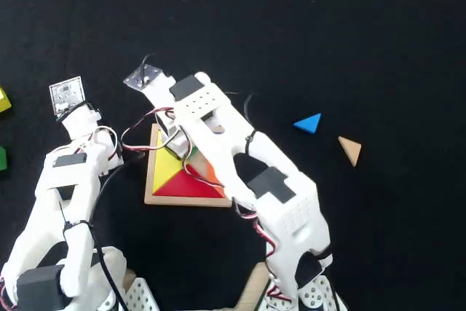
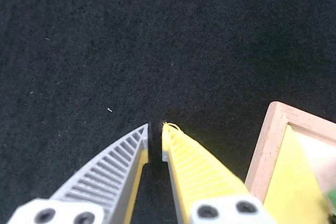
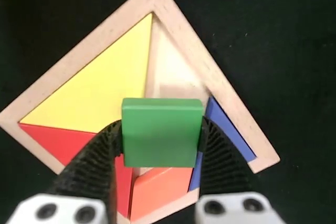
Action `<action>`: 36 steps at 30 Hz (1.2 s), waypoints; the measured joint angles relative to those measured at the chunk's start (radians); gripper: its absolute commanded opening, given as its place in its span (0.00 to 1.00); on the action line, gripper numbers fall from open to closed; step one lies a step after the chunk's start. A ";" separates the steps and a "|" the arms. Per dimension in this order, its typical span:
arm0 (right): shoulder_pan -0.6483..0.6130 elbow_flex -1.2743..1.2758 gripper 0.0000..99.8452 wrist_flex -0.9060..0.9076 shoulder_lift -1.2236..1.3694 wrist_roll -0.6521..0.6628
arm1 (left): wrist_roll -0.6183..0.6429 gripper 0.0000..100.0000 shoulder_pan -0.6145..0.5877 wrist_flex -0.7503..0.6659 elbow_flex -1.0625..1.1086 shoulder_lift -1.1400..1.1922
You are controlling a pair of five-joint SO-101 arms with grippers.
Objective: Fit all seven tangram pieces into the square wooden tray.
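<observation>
Your right gripper (image 3: pixel 160 136) is pinching one green square piece (image 3: pixel 161 129) by two opposite sides. It holds the piece flat above the middle of the square wooden tray (image 3: pixel 178 20). The piece is plain green with crisp edges and a thick side face.

Four pieces lie in the tray:
- one large yellow triangle (image 3: pixel 100 85)
- one large red triangle (image 3: pixel 58 140) beside the yellow one
- one orange piece (image 3: pixel 160 187)
- one blue piece (image 3: pixel 227 129) against the rim

A patch of bare wood (image 3: pixel 170 72) shows between the yellow triangle and the rim.

Two pieces lie loose on the black tabletop (image 1: pixel 364 49), well apart from the tray. They are one small blue triangle (image 1: pixel 308 123) and one small tan triangle (image 1: pixel 350 150), near each other.

Your left gripper (image 2: pixel 156 127) is over bare tabletop just beside a tray corner. Its fingers are pressed almost together with nothing between them.

One yellow block (image 1: pixel 3 100) and one green block (image 1: pixel 1 158) sit at the tabletop's edge on that side.
</observation>
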 measured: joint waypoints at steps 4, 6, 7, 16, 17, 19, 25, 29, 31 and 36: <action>0.000 0.000 0.04 0.003 0.014 -0.003 | 0.000 0.06 0.000 0.000 0.000 0.000; 0.000 0.000 0.02 0.003 0.014 -0.023 | 0.000 0.06 0.000 0.000 0.000 0.000; 0.000 0.000 0.01 0.003 0.014 -0.038 | 0.000 0.06 0.000 0.000 0.000 0.000; 0.000 0.000 0.01 0.003 0.014 -0.068 | 0.000 0.06 0.000 0.000 0.000 0.000; 0.000 0.000 0.01 0.003 0.014 -0.068 | 0.000 0.06 0.000 0.000 0.000 0.000; 0.000 0.000 0.01 0.003 0.014 -0.068 | 0.000 0.06 0.000 0.000 0.000 0.000; 0.000 0.000 0.02 0.018 0.014 -0.068 | 0.000 0.06 0.000 0.000 0.000 0.000; 0.000 0.000 0.02 0.018 0.014 -0.068 | 0.000 0.06 0.000 0.000 0.000 0.000; 0.000 0.000 0.02 0.018 0.014 -0.068 | 0.000 0.06 0.000 0.000 0.000 0.000; 0.000 0.000 0.02 0.018 0.014 -0.068 | 0.000 0.06 0.000 0.000 0.000 0.000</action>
